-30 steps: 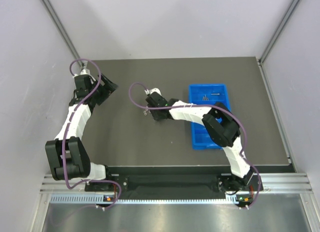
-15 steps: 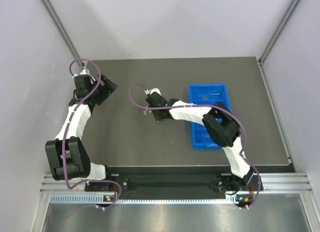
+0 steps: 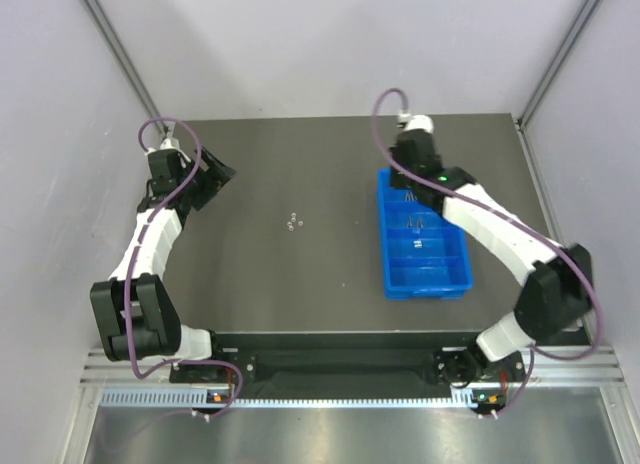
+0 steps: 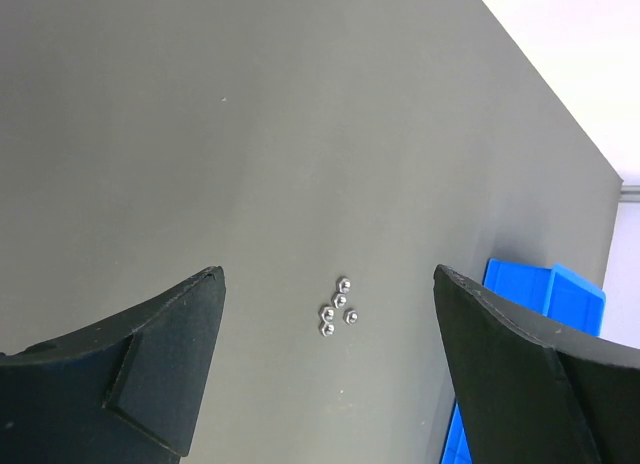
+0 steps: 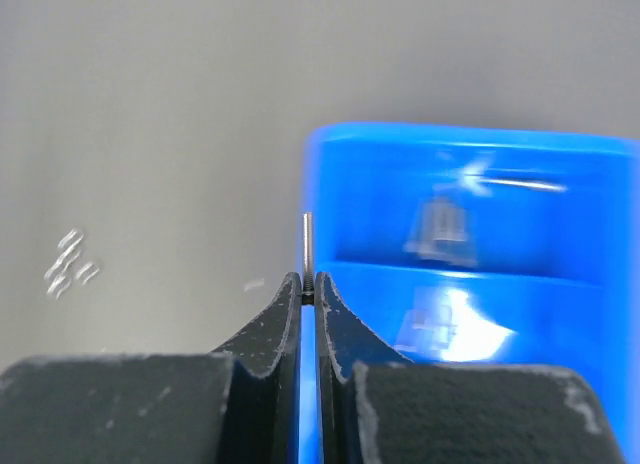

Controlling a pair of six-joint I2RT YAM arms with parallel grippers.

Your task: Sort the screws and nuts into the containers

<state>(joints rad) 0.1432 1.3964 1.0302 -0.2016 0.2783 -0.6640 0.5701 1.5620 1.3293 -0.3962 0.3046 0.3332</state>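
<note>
On the left, our left jaws hang wide apart and empty above the table (image 3: 250,274), the nuts (image 4: 338,308) clustered on it ahead of them, well apart from the tray (image 4: 545,292). To the right, our right jaws are clenched on one screw (image 5: 308,239) by its very end, just at the blue tray's side wall. We judge that thin pinch risky: the screw may swivel or slip, and released here it could land outside the tray.

A dark grey matte rectangular tabletop (image 3: 250,284) is enclosed by plain pale lilac walls (image 3: 330,44) (evenly lit) and framed by slim grey metal corner posts (image 3: 121,54).
</note>
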